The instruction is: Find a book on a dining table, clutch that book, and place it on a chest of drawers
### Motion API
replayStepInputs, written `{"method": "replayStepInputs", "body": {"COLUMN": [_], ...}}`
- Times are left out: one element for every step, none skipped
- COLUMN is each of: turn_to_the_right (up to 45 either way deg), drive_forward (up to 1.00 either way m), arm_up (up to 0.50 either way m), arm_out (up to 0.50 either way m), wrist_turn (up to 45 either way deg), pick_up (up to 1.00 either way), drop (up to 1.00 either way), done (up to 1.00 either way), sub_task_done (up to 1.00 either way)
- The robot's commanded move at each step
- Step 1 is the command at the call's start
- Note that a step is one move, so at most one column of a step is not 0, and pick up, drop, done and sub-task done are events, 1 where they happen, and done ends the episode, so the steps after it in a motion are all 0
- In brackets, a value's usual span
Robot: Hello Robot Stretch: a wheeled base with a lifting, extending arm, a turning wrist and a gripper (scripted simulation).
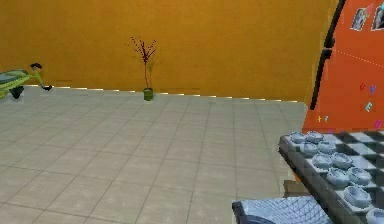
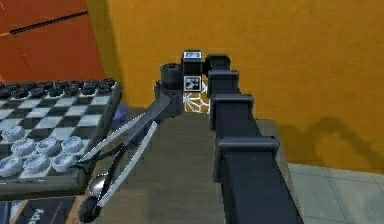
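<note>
My gripper (image 2: pixel 95 195) reaches out over a brown wooden tabletop (image 2: pixel 185 170) in the arm side view. Its dark body sits near the two white marker squares (image 2: pixel 195 70), and the thin fingers (image 2: pixel 120 140) slant down toward the picture's lower left. The fingertips lie at the near edge of a chessboard (image 2: pixel 60 110), so I cannot tell whether the gripper holds anything. The dark arm bar (image 2: pixel 240 140) rises from the bottom edge. The same chessboard (image 1: pixel 355 150) with pale pieces (image 1: pixel 335 160) appears at the forward view's lower right.
An orange wall runs behind the table. An orange fridge (image 1: pixel 355 70) stands at the forward view's right, and a grey-blue chair seat (image 1: pixel 285 212) lies below the board. A potted twig plant (image 1: pixel 147 70) and a yellow-green object (image 1: pixel 20 80) stand by the far wall, across open tiled floor (image 1: pixel 130 150).
</note>
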Motion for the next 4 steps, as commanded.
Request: {"method": "replayStepInputs", "body": {"turn_to_the_right": [0.0, -45.0, -33.0, 0.0], "drive_forward": [0.0, 0.0, 0.0, 0.1], "arm_up": [0.0, 0.0, 0.0, 0.0], "arm_out": [-0.24, 0.0, 0.0, 0.0], "wrist_turn": [0.0, 0.0, 0.0, 0.0], "pick_up": [0.0, 0.0, 0.0, 0.0], "drop": [0.0, 0.0, 0.0, 0.0], "done": [0.0, 0.0, 0.0, 0.0], "sub_task_done": [0.0, 0.0, 0.0, 0.0]}}
